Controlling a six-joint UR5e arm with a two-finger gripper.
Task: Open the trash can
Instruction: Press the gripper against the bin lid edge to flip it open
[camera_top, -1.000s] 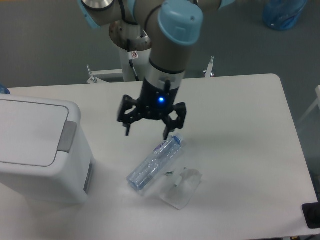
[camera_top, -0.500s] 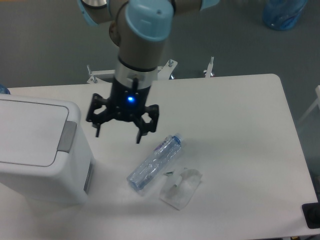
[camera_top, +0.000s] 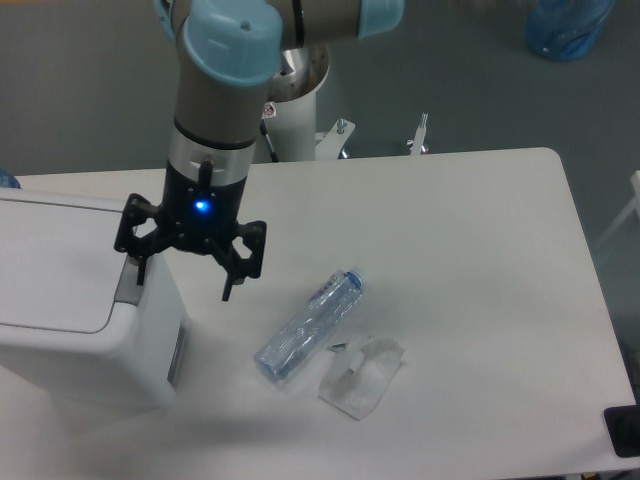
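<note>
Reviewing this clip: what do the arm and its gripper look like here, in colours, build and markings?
The arm is a thick grey cylinder with light blue joint caps. A black wrist section carries a glowing blue light. The gripper is black, with two jointed, skeletal fingers. A small red-and-white sticker sits on the white base column.

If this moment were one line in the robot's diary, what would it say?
gripper: open, empty, by grey tab | trash can: lid shut | bottle, clear wrapper: lying on table
</note>
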